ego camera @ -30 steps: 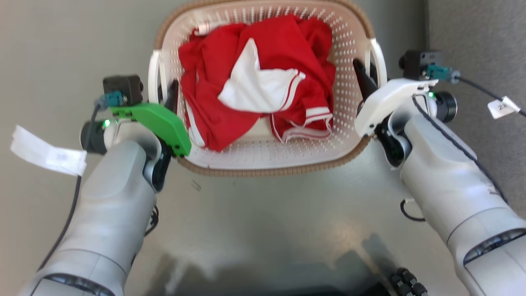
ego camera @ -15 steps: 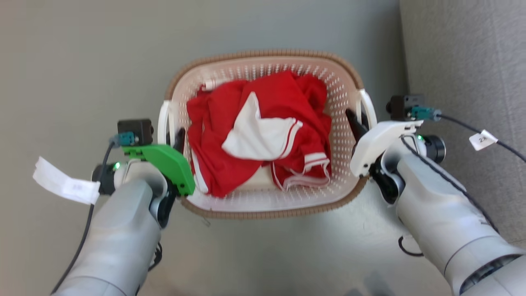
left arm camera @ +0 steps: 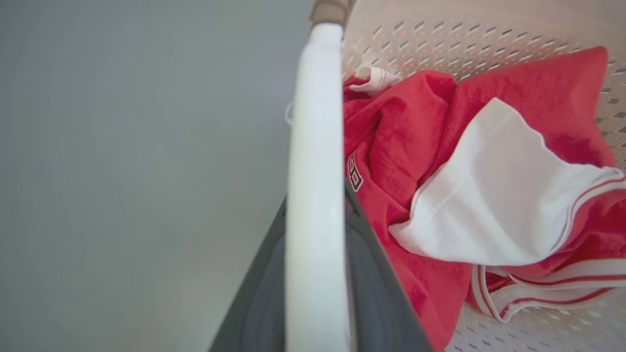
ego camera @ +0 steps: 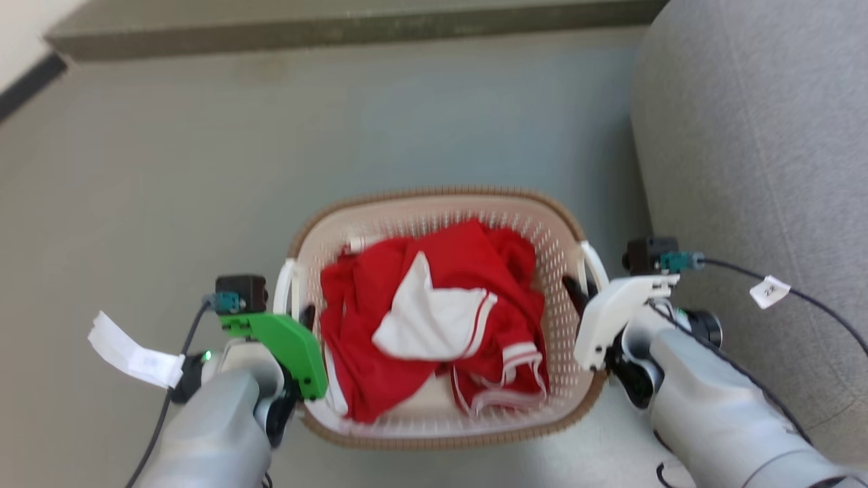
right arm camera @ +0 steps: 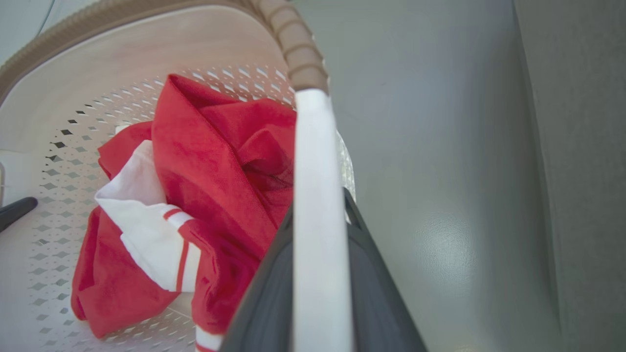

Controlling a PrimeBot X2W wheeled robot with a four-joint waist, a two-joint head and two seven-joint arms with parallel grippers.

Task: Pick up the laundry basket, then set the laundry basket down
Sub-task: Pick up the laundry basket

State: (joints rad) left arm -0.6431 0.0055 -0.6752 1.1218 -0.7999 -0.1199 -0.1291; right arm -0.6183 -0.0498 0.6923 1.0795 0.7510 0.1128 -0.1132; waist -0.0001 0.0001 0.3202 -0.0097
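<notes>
On the laundry basket [ego camera: 434,195], left fingers [ego camera: 308,317] and right fingers [ego camera: 573,288] each clamp a handle [left arm camera: 313,146]

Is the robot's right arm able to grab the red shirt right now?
Probably not: its fingers are shut on the handle of the basket, so it must let go first. The shirt lies right beside them.

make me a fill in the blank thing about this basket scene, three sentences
The laundry basket holds a crumpled white and ____ garment.
The left gripper and right gripper each clamp a white side ____ of the basket.
The grey upholstered furniture stands on the robot's ____ side.
Missing words: red, handle, right.
</notes>
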